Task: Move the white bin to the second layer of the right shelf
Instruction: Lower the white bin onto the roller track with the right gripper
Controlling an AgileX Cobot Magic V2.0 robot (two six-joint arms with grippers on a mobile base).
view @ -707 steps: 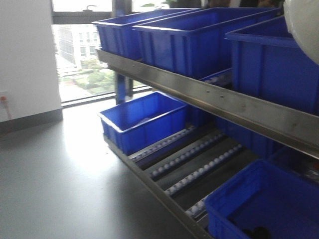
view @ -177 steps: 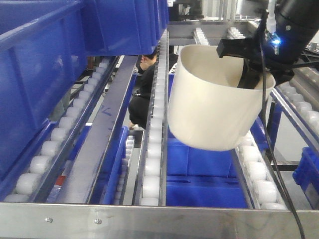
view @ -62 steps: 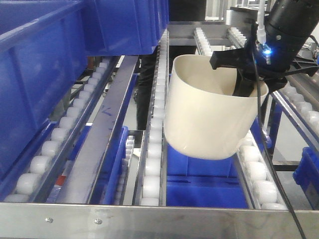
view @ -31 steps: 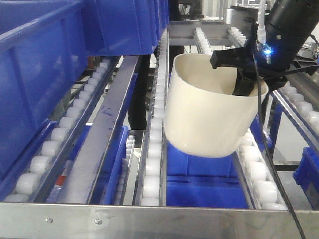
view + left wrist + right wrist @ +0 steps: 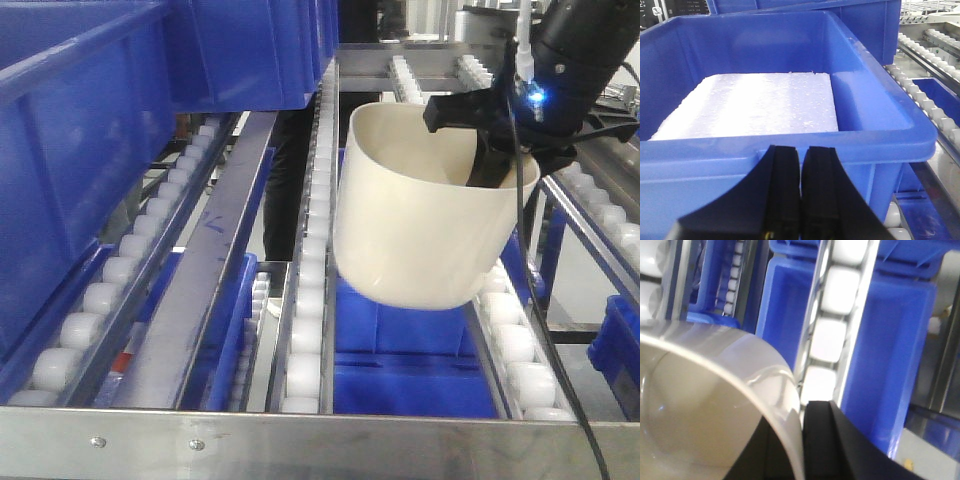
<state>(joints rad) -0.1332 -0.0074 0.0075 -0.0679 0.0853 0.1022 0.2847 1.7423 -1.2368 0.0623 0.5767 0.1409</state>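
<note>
Front view showed the right gripper [image 5: 492, 165] pinching the white bin [image 5: 425, 225] by its rim above the roller lanes [image 5: 305, 300], not yet set down; left gripper [image 5: 801, 165] fingers were closed empty.

Right end effector [image 5: 490, 165] clamps the white bin [image 5: 420, 215] rim; left end effector [image 5: 801, 190] closed, empty.

Blue crates [image 5: 120, 120] on roller shelf [image 5: 310, 300]

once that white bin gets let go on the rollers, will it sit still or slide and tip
Probably slides: the white bin looks glossy and the rollers turn freely on a slope. Its rounded bottom may rock or tip. It seems light and stiff, since the right gripper holds it by one rim without visible sag.
</note>
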